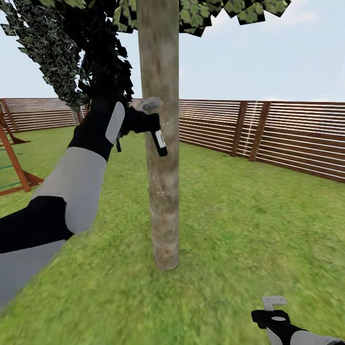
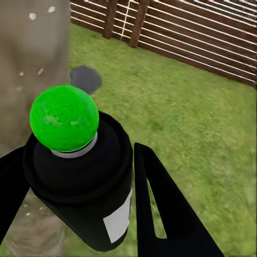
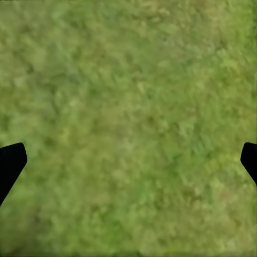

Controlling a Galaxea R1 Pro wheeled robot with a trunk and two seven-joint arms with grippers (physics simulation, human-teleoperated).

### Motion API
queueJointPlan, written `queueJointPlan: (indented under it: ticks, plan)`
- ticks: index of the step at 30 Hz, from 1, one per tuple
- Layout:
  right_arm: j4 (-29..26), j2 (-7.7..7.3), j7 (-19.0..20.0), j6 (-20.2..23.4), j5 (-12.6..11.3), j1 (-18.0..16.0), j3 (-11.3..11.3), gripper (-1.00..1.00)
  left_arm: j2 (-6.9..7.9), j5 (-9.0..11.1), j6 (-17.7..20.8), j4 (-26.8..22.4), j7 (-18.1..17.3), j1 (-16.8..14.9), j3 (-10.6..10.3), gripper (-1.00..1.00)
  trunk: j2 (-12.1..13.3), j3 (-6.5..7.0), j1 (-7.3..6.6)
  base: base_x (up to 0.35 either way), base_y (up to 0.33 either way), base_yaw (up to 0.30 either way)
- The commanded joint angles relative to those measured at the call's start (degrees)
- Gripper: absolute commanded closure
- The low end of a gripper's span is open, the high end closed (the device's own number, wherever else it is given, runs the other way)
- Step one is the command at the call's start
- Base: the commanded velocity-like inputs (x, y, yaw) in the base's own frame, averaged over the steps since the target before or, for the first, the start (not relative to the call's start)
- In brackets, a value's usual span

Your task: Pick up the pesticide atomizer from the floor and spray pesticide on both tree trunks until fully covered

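The tree trunk (image 1: 160, 143), mottled grey-brown, rises from the garden lawn (image 1: 249, 215) straight ahead of me. My left gripper (image 1: 143, 120) is raised beside it at fence height, shut on the pesticide atomizer (image 1: 159, 139). The atomizer hangs tilted against the bark. In the left wrist view, the atomizer's black body (image 2: 88, 187) with a green dot on top sits between two black fingers (image 2: 166, 209), close to the trunk (image 2: 32, 59). White specks of pesticide (image 2: 33, 16) dot the bark. My right gripper (image 1: 273, 306) hangs low over grass, open, with nothing between its fingertips (image 3: 10, 163).
A brown slat fence (image 1: 268, 134) runs behind the tree and along the right. A wooden playset (image 1: 14, 167) stands at the far left. A dark narrow cypress-like tree (image 1: 62, 62) rises behind my left arm. Open grass lies right of the trunk.
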Motion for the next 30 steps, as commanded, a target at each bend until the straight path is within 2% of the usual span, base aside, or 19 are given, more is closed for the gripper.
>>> queueJointPlan:
  ticks: [1, 3, 7, 9, 13, 15, 27, 29, 30]
  plan:
    - [0.0, 0.0, 0.0, 0.0, -0.02, 0.0, 0.0, -1.0, 0.0, -0.49, -0.06, 1.12, -1.12, -1.34, -0.02, 1.0, -0.01, -0.01, -0.01, 0.0, 0.0, 0.0]
    - [0.0, 0.0, 0.0, 0.0, 0.01, 0.01, -0.01, -1.0, 0.0, -0.56, -0.06, 2.6, -2.38, -3.05, -0.02, 1.0, -0.01, -0.01, -0.01, 0.0, 0.0, 0.0]
    - [0.0, 0.0, -0.04, 0.0, -0.02, 0.01, -0.01, -1.0, 0.0, -0.64, -0.06, 3.28, -2.91, -4.12, -0.02, 1.0, -0.01, -0.01, -0.01, 0.0, 0.0, 0.0]
    - [-0.01, -0.01, -0.08, 0.0, -0.01, 0.01, -0.01, -1.0, 0.0, -0.65, -0.06, 3.93, -2.97, -5.74, -0.02, 1.0, -0.01, -0.01, -0.01, 0.0, 0.0, 0.0]
    - [0.0, -0.01, -0.09, 0.0, -0.03, 0.0, -0.01, -1.0, 0.0, -0.68, -0.06, 7.67, -2.99, -10.96, -0.02, 1.0, -0.01, -0.01, -0.01, 0.0, 0.0, 0.0]
    - [0.0, -0.01, -0.09, 0.0, -0.02, -0.01, -0.01, -1.0, 0.0, -0.7, -0.06, 8.8, -2.98, -12.34, -0.02, 1.0, -0.01, -0.01, -0.01, 0.0, 0.0, 0.0]
    - [0.0, -0.01, -0.09, 0.0, -0.02, -0.01, -0.01, -1.0, 0.0, -0.93, -0.17, 9.48, -2.88, -18.01, -0.02, 1.0, -0.01, -0.01, -0.01, 0.0, 0.0, 0.0]
    - [0.0, -0.01, -0.09, 0.0, -0.04, 0.01, -0.01, -1.0, 0.13, -1.77, -0.21, 9.53, -2.79, -18.58, -0.02, 1.0, -0.01, -0.01, -0.01, 0.0, 0.0, 0.0]
    - [0.0, -0.01, -0.09, 0.0, -0.02, 0.0, -0.01, -1.0, 0.24, -3.95, -0.18, 9.81, -2.76, -19.7, -0.02, 1.0, -0.01, -0.01, -0.01, 0.0, 0.0, 0.0]
